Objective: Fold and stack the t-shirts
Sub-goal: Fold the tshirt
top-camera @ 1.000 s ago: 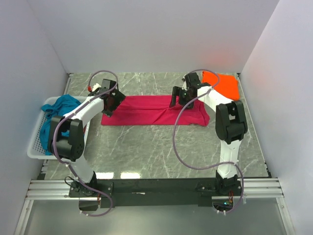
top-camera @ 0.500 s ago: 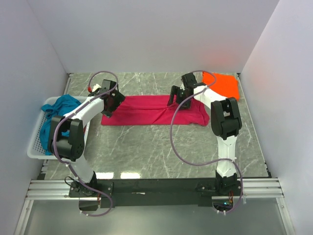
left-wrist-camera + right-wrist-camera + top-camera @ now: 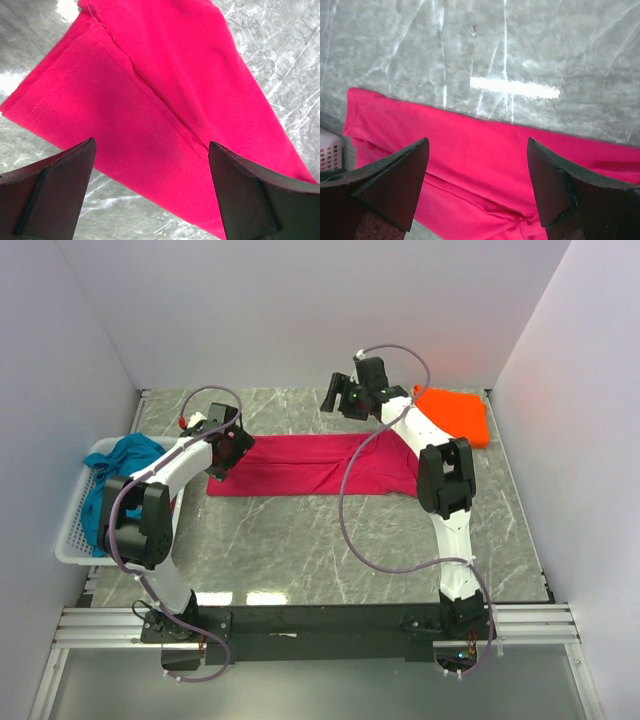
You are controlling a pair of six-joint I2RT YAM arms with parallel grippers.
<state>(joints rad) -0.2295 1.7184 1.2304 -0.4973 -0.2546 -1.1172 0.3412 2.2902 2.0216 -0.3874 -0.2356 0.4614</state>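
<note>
Grey marble table [image 3: 300, 550]: we see the magenta t-shirt [image 3: 300, 465] lying flat, left gripper [image 3: 151, 145] spread wide just over it, right gripper [image 3: 477, 142] a little less wide above, both empty.

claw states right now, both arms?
Left claw: open, empty, over the magenta t-shirt.
Right claw: open, empty.

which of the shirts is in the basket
The teal-blue t-shirt, bunched in the white lattice basket at the left. The magenta-pink t-shirt lies flat in the middle; the orange t-shirt sits at the far right.
</note>
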